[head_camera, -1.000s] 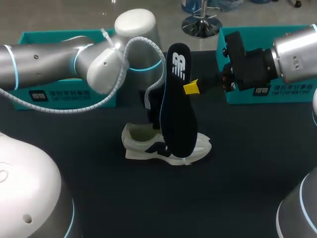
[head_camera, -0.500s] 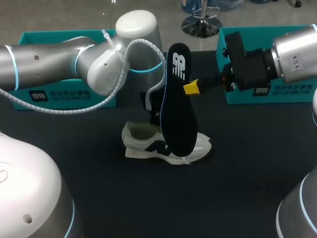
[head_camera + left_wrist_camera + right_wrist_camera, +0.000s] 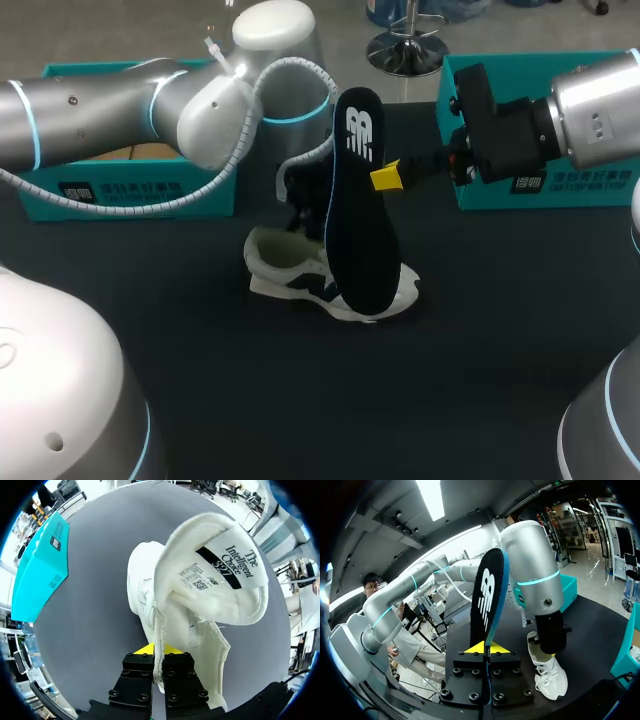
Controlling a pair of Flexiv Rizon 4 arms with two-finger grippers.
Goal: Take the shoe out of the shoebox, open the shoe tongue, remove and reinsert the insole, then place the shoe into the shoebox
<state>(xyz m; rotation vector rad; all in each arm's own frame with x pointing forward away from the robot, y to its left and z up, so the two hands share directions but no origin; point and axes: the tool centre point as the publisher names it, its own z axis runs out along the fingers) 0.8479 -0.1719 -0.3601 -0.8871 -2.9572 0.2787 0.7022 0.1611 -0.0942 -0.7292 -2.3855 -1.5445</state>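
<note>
Right gripper [image 3: 385, 178] pinches the black insole [image 3: 358, 220] upright at frame centre, fingers nearly together; left gripper [image 3: 159, 650] clamped narrow on the white shoe [image 3: 300, 275], mid-bench [image 3: 250, 400] beneath the insole.

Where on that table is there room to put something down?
Bare table lies in front of the shoe, toward the near edge, and between shoe and right teal box. The middle is crowded: the left pincer grips the shoe's collar, the right pincer holds the insole above it.
</note>
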